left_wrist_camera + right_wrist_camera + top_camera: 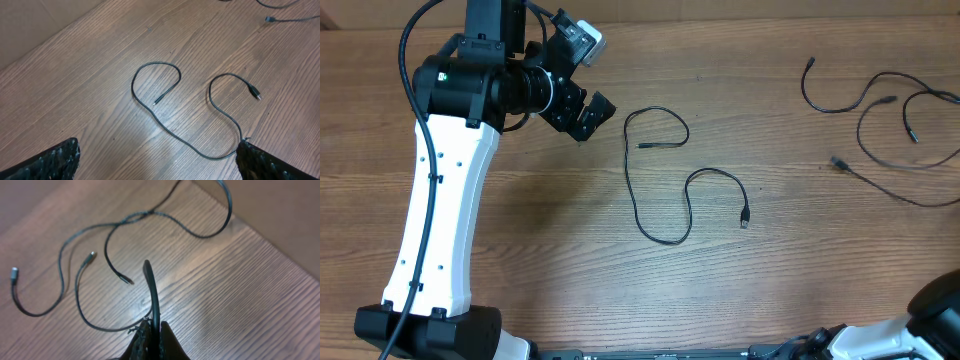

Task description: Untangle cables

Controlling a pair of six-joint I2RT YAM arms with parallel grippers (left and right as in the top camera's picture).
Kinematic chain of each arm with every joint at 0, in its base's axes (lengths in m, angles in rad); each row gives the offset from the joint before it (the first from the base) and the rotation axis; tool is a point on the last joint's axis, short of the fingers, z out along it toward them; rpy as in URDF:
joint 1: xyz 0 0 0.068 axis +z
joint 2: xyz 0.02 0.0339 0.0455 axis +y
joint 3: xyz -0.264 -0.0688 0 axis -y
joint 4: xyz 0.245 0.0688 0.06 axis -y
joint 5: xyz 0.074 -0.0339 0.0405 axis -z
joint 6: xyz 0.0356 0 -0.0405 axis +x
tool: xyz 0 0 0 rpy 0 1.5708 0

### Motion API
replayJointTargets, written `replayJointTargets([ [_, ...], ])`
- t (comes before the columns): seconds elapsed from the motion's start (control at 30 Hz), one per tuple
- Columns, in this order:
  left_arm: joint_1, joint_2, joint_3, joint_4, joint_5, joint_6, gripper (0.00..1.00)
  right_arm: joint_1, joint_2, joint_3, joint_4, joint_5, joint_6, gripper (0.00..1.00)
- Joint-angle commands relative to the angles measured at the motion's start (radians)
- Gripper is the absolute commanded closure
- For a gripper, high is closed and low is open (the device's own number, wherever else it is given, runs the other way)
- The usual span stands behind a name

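Cables (861, 128): thin black cords, small plug ends. One loose cord (629, 175) snakes in an S at worktop (570, 285) centre; you'll find the others loosely crossed at two o'clock. Your left tool (159, 167) apart; right tool (152, 326) clamped on a strand (151, 287).

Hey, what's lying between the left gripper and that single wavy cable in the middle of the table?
Nothing: only bare wooden table separates the left gripper from the cable, clearest in the overhead view.
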Motion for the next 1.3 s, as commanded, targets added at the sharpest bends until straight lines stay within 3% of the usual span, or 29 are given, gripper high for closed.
replayJointTargets([
  [0.0,0.01,-0.017,0.009,-0.002,-0.003,0.026,0.0,0.0,0.06,-0.012,0.013,0.002,0.0,0.96],
  [0.4,0.01,-0.017,0.009,-0.002,-0.003,0.026,0.0,-0.001,0.119,-0.012,0.118,0.018,0.0,0.96],
  [0.47,0.01,-0.017,0.009,-0.002,-0.003,0.026,0.0,-0.001,0.119,-0.012,0.136,0.029,0.0,0.91],
  [0.57,0.01,-0.017,0.009,-0.002,-0.003,0.026,0.01,-0.001,0.119,-0.012,0.143,0.04,0.0,0.63],
  [0.67,0.01,-0.017,0.009,-0.002,-0.003,0.026,0.0,-0.001,0.119,-0.012,0.144,0.039,0.0,0.21],
  [0.7,0.01,-0.017,0.009,-0.002,-0.003,0.026,0.0,-0.001,0.119,-0.012,0.143,0.039,0.0,0.13],
  [0.8,0.01,-0.017,0.009,-0.002,-0.003,0.026,0.0,-0.001,0.119,-0.012,0.139,0.037,0.0,0.0],
  [1.1,0.01,-0.017,0.009,-0.002,-0.003,0.026,0.0,-0.001,0.119,-0.012,0.084,-0.187,-0.002,0.0],
  [1.27,0.01,-0.017,0.009,-0.002,-0.003,0.026,0.01,0.013,0.118,-0.012,0.014,-0.396,-0.127,0.0],
])
